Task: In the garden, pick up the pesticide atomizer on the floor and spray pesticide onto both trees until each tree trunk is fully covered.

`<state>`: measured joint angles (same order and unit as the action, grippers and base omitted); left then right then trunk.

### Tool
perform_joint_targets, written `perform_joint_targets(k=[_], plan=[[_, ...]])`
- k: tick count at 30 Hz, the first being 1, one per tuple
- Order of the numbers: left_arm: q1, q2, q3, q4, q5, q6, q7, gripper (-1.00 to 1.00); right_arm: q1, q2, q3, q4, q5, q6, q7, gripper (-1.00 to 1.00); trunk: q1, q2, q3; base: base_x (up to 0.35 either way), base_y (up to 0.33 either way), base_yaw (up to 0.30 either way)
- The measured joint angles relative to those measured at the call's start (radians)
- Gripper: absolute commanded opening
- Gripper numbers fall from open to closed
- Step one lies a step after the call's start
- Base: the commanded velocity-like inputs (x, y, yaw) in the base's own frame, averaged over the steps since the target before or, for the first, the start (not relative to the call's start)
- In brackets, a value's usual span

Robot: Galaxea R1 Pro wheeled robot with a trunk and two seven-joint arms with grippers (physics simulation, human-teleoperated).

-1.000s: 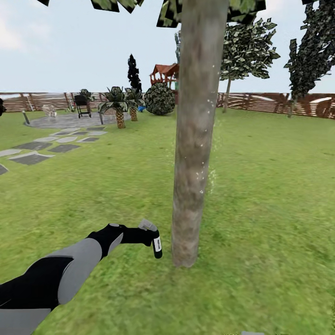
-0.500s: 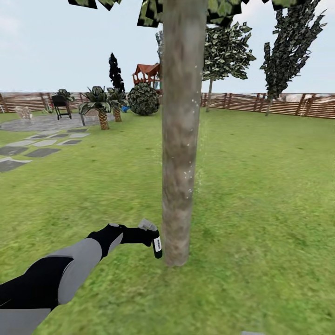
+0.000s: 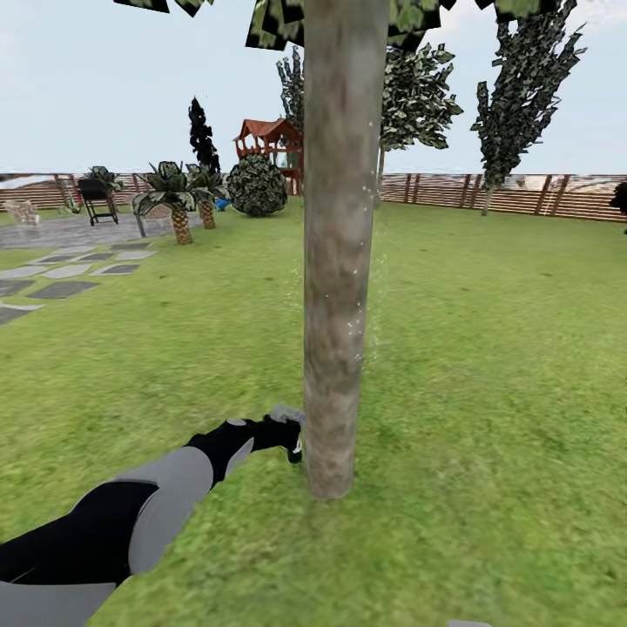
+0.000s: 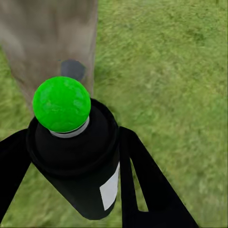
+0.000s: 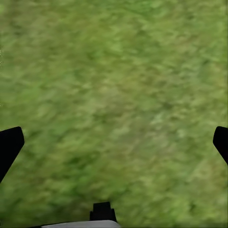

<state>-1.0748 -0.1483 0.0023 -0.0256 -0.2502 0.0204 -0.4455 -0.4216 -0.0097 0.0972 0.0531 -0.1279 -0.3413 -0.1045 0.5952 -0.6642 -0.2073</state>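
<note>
Left gripper [image 3: 292, 435] clamped on the pesticide atomizer [image 4: 78, 156], fingers [image 4: 142, 185] against both flanks; green-capped bottle low at the tree trunk [image 3: 338, 261], at its 9 o'clock side, just beside the bark; fine white specks at the trunk's 3 o'clock edge; right gripper [image 5: 114, 137] spread wide, holding nothing, over lawn [image 5: 118, 85].

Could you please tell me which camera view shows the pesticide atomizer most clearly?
The left wrist view: the pesticide atomizer sits large between the left gripper's jaws. The head view shows it small beside the tree trunk. The right wrist view looks at grass.
</note>
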Motion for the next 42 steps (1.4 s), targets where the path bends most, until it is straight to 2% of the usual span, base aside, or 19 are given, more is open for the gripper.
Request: perform_joint_targets(k=[2,4,22,29,36,37,38,42], plan=[[0.0,-0.016,0.0,-0.001,0.0,-0.006,0.062,-1.0,0.0,0.002,0.0,0.0,0.0,0.0,0.0,1.0,0.0,0.0,0.0,0.0,0.0,-0.001],[0.0,-0.018,0.0,-0.001,0.0,-0.008,0.072,-1.0,0.0,0.003,0.0,0.0,0.0,0.0,0.0,1.0,0.0,0.0,0.0,0.046,0.052,0.0],[0.0,-0.016,0.001,-0.001,0.001,-0.008,0.071,-1.0,0.0,0.003,0.0,0.0,0.0,0.0,0.0,1.0,0.0,0.0,0.0,0.031,0.124,0.0],[0.0,-0.016,0.001,-0.001,0.001,-0.007,0.071,-1.0,0.0,0.003,0.0,0.0,0.0,0.0,0.0,1.0,0.0,0.0,0.0,0.0,0.256,-0.179],[0.0,-0.018,0.009,-0.01,0.005,0.0,0.073,-1.0,0.0,0.002,-0.001,0.0,0.0,0.0,-0.001,1.0,0.0,0.0,0.0,0.0,0.039,-0.035],[0.0,-0.019,0.017,-0.02,0.006,0.007,0.073,-1.0,0.0,0.002,-0.001,0.0,-0.001,0.0,-0.002,1.0,0.0,0.0,0.0,0.0,0.003,-0.003],[-0.001,-0.02,0.028,-0.059,0.006,0.044,0.074,-1.0,0.0,0.001,-0.002,0.0,-0.001,0.0,-0.002,1.0,0.0,0.0,0.0,0.0,0.002,-0.002],[0.0,-0.026,0.036,-0.227,0.008,0.255,0.075,-1.0,0.0,0.0,-0.002,0.0,-0.002,0.0,-0.003,1.0,0.0,0.0,0.0,0.0,0.0,0.0]])
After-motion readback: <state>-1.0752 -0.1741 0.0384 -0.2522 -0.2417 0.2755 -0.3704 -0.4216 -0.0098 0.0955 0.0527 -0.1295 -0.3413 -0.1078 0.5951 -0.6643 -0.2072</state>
